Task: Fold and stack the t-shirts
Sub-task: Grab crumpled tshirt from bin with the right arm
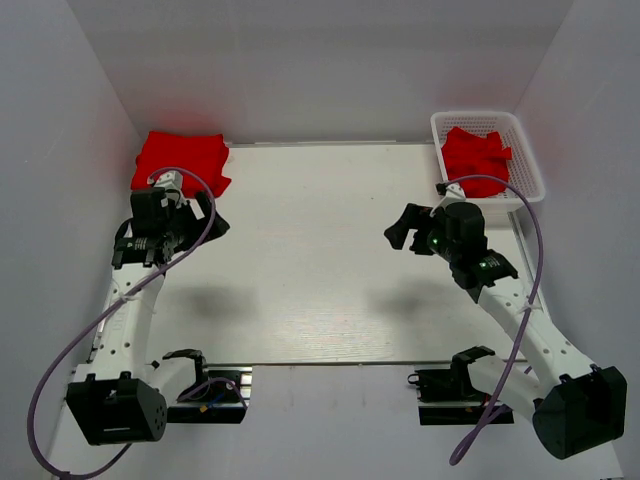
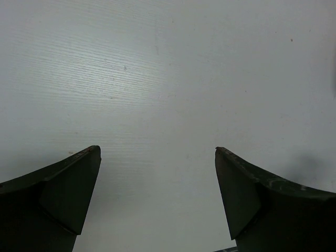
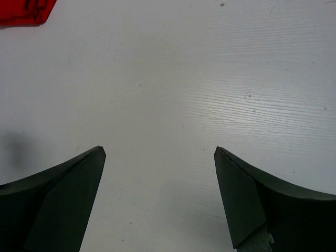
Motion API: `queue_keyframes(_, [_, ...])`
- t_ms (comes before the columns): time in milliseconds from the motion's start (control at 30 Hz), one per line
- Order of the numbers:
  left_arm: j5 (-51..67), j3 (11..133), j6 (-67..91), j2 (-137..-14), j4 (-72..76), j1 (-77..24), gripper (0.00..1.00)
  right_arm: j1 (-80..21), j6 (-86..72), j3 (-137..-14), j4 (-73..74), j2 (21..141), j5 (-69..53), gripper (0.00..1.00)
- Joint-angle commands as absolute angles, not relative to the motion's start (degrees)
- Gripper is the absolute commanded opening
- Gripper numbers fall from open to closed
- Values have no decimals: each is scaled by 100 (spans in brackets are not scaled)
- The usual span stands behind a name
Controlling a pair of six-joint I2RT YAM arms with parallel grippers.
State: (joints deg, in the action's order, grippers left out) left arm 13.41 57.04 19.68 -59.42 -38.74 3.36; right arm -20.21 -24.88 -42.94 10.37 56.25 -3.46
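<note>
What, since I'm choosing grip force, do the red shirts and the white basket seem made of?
Red shirts: soft matte fabric, shown by rumpled folds. Basket: seemingly rigid white plastic, smooth finish, with a regular mesh of holes in its walls.

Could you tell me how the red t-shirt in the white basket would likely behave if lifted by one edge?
The t-shirt lies crumpled, so it would probably droop and unfold. Soft fabric, so likely light; the mesh basket might snag it.
</note>
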Motion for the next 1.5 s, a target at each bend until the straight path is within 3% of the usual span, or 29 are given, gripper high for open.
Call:
queue_keyframes(0, [2132,5721,1635,-6038,-3745,404,100,-1995,-2216,-4360,783,5660,-720,90])
queue_keyframes(300, [2556,5880,1459,-6592,-3612,404,100,-1995,-1881,-4403,-193,6327,-1607,90])
queue_keyframes(400, [2558,6002,1459,-6653,-3560,404,100,-1969,-1837,-4701,-167,6776,-1015,90])
queue_keyframes(567, [2558,5749,1459,-6496,-3446,404,100,-1688,-1732,-6194,735,7636,664,90])
queue_keyframes(667, [2505,5582,1459,-6434,-3393,404,100,-1249,-1697,-7449,1291,8436,957,90])
queue_keyframes(1100, [3137,5791,1310,-6486,-3190,352,100,701,-1116,-12422,3488,12591,344,90])
queue_keyframes(1200, [3130,5792,1204,-6320,-3138,352,100,913,-1370,-12648,3753,13033,202,90])
queue_keyframes(1333, [2357,5740,1151,-6030,-3138,352,100,1002,-1362,-11622,3121,12885,-429,90])
queue_keyframes(1467, [2355,5687,1222,-5871,-2927,352,100,993,-1248,-11592,3006,13095,-510,90])
